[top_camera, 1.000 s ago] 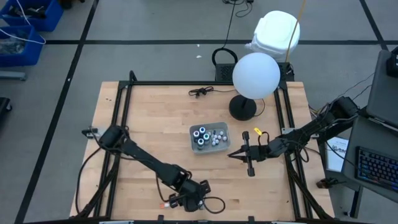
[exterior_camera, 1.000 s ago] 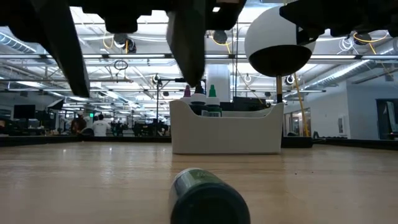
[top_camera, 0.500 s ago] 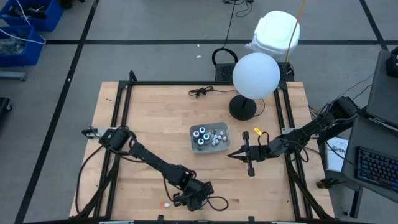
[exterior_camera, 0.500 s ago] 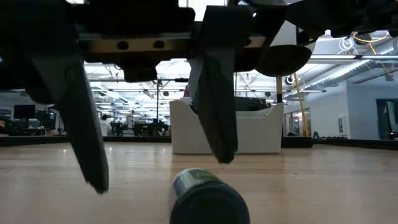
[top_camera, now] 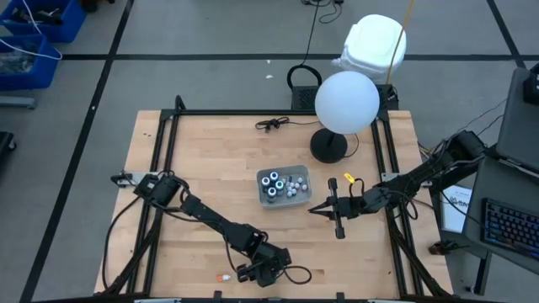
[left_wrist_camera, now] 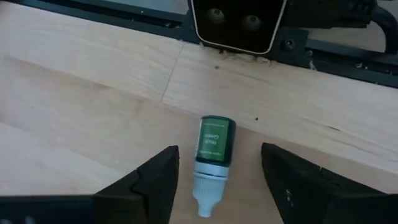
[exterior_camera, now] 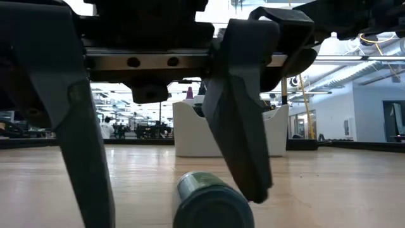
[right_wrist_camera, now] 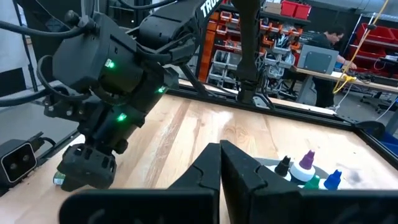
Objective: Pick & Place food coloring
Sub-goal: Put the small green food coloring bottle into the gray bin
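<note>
A green food coloring bottle (left_wrist_camera: 212, 154) lies on its side on the wood near the table's near edge, with its white cap end (left_wrist_camera: 205, 194) pointing toward my wrist camera. My left gripper (left_wrist_camera: 219, 151) is open and slants down over it, one finger on each side with a gap to the bottle (exterior_camera: 209, 202). In the high view this gripper (top_camera: 263, 271) hides the bottle. More food coloring bottles stand in the grey tray (top_camera: 284, 185) at mid table. My right gripper (top_camera: 312, 209) is shut and hovers level just right of the tray.
A lamp with a white globe (top_camera: 345, 101) stands on a black base (top_camera: 328, 145) behind the tray. A black cable (top_camera: 271, 124) lies at the far edge. A small orange piece (top_camera: 223, 276) lies left of my left gripper. A camera housing (left_wrist_camera: 236, 22) sits on the near rail.
My left gripper has come down toward the lying green bottle and a little toward the table's right, staying open. Its fingers now stand low on either side of the bottle, which has not moved.
</note>
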Robot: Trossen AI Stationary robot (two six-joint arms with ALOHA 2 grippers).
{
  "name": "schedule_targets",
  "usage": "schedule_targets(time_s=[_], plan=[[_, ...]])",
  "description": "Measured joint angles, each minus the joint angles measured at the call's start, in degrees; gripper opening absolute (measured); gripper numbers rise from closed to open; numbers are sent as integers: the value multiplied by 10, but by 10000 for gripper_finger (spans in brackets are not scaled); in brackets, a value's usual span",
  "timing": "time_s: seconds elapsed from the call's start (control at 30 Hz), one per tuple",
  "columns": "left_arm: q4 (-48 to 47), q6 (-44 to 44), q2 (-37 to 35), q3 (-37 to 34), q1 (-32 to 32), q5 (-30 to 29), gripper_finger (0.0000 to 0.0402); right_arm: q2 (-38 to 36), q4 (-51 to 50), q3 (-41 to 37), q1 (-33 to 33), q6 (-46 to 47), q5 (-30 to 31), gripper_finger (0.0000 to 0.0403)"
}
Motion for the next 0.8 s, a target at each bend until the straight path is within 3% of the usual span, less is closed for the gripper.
schedule_targets(time_s=[0.4,0.6,0.8], plan=[[-7,-28,1,0,11,-5,66,0,0,0,0,0,0,0],[-8,-37,-7,-2,11,-31,64,0,0,0,0,0,0,0],[-42,-59,-60,-4,11,-96,68,0,-4,0,0,-1,0,0]])
